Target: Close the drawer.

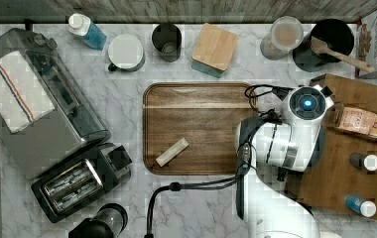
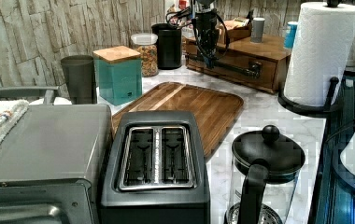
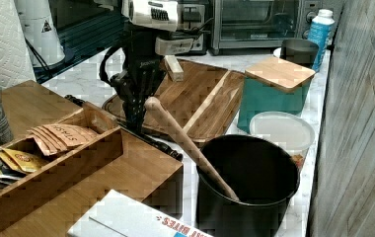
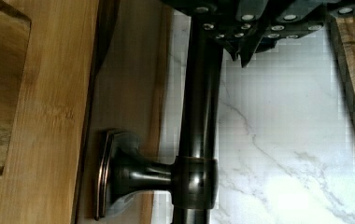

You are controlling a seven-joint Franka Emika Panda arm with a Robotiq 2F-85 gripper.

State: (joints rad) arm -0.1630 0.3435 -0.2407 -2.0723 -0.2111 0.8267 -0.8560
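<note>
In the top view the flat wooden cabinet (image 1: 343, 173) at the top view's right carries two bottles, and one dark rounded wooden tray (image 1: 196, 124) lies beside it. In the left view the one medium-brown wooden drawer (image 2: 234, 57) looks nearly flush in that cabinet's front, with the gripper (image 2: 209, 49) at its single dark metal bar handle (image 2: 241, 69). The right view shows the gripper (image 3: 136, 111) just above that bar (image 3: 158, 143). In the wrist view I read the fingers (image 4: 222, 28) as drawn together, holding nothing, against the bar (image 4: 199, 116). I judge only a last push remains.
</note>
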